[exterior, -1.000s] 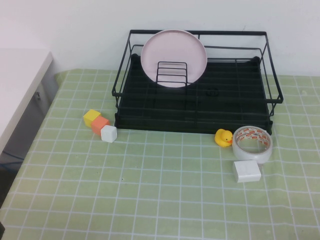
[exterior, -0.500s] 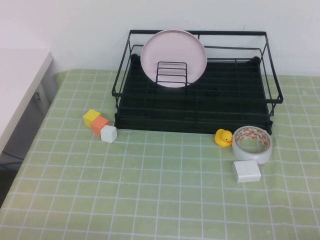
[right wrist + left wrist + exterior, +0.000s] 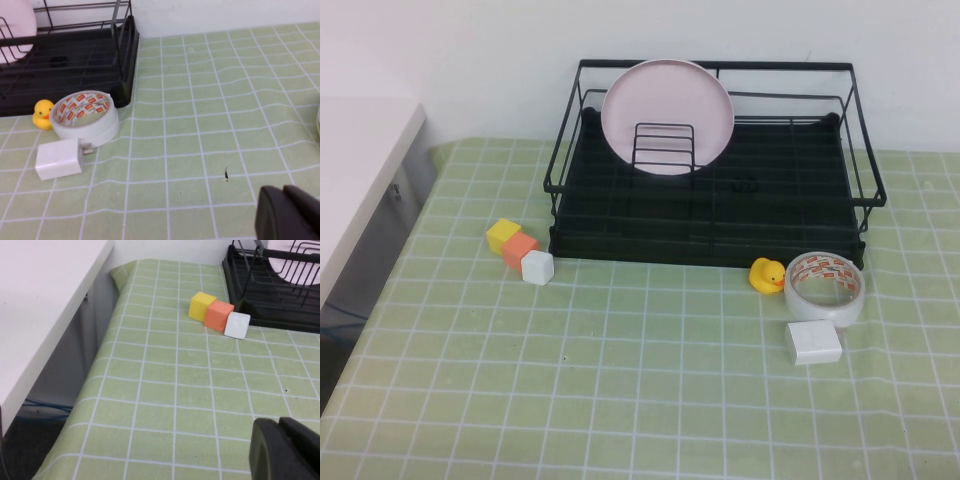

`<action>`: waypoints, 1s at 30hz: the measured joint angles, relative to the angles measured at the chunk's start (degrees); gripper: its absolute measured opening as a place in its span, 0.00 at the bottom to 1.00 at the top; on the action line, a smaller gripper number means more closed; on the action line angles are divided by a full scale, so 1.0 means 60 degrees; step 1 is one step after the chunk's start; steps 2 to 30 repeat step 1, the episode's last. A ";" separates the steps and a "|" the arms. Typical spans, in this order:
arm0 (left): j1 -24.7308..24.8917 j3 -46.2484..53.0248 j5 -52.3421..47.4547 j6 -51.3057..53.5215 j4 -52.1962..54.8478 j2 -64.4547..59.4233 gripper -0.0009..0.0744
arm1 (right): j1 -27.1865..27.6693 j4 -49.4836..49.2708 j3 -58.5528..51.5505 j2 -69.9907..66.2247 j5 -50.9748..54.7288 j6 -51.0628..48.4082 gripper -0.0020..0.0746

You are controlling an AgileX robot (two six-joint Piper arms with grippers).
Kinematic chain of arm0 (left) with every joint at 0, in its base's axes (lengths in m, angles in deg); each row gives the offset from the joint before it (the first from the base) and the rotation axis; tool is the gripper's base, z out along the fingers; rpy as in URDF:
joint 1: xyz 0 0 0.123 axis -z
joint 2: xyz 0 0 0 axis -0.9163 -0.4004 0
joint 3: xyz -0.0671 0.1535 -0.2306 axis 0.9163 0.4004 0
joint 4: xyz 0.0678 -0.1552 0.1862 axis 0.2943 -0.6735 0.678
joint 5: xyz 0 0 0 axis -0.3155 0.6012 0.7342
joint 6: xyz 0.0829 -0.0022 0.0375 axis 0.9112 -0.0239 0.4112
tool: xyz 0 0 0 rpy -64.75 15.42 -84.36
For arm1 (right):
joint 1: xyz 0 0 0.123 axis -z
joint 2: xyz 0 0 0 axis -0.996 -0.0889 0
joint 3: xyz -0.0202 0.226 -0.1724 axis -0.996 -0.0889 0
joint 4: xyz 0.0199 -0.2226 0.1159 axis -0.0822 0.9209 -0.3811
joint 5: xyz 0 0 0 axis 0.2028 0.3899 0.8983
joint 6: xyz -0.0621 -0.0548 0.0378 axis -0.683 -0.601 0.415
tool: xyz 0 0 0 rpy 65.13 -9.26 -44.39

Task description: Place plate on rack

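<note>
The pale pink plate stands on edge in the small wire holder at the back left of the black wire rack. A sliver of the plate also shows in the right wrist view. Neither arm shows in the high view. My left gripper is shut and empty over the table's left front, away from the rack. My right gripper is shut and empty over the table's right front, away from the rack.
Yellow, orange and white cubes lie left of the rack. A yellow rubber duck, a white tape roll and a white charger lie at its front right. A white counter borders the table's left edge.
A dark bit at the bottom left corner of the high view one second ago is gone. Nothing else has moved.
</note>
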 joint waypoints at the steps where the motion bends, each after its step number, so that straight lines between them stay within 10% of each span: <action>1: 0.0000 0.0000 0.0000 0.0000 0.0000 0.0000 0.01 | 0.0000 0.0000 0.0000 0.0000 0.0000 0.0000 0.02; 30: 0.0000 0.0000 0.0000 0.0000 0.0000 0.0000 0.01 | 0.0000 0.0000 0.0000 0.0000 0.0000 0.0000 0.02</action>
